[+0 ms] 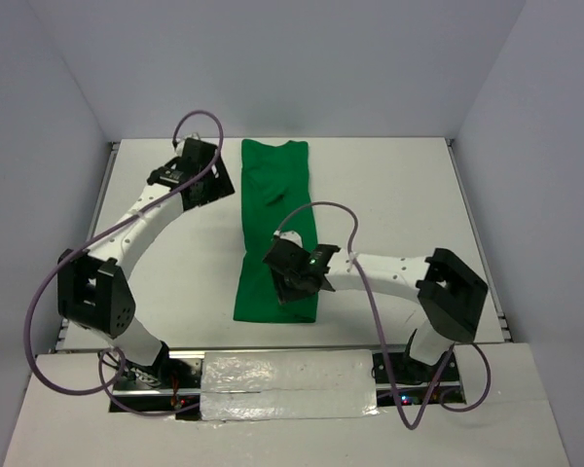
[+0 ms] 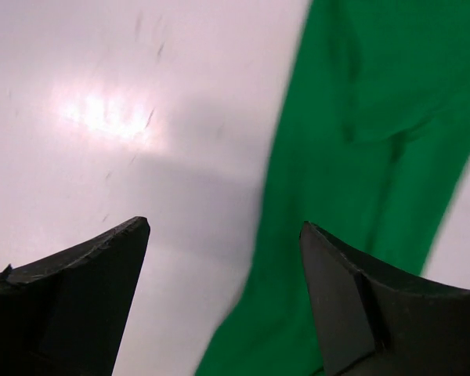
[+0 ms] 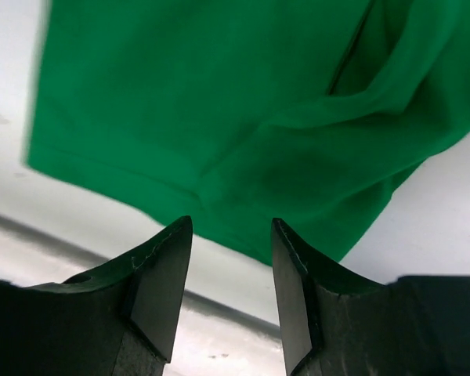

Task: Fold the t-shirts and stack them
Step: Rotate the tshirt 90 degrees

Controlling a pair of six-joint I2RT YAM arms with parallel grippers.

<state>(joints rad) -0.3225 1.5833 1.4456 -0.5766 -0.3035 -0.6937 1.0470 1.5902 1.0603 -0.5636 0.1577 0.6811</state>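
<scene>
A bright green t-shirt (image 1: 275, 224) lies on the white table (image 1: 389, 195) as a long narrow strip, running from the far edge toward the near edge. My left gripper (image 1: 212, 181) hovers just left of the strip's far end, open, with nothing between its fingers. In the left wrist view the t-shirt (image 2: 360, 157) fills the right side and the left gripper (image 2: 225, 227) straddles its left edge from above. My right gripper (image 1: 298, 279) is over the strip's near right part. In the right wrist view the right gripper (image 3: 231, 223) stands open and empty above the t-shirt's (image 3: 219, 102) hem.
Purple cables (image 1: 200, 122) loop off both arms. A silver taped strip (image 1: 287, 384) runs along the near edge between the bases. White walls enclose the table on three sides. Bare table lies left and right of the shirt.
</scene>
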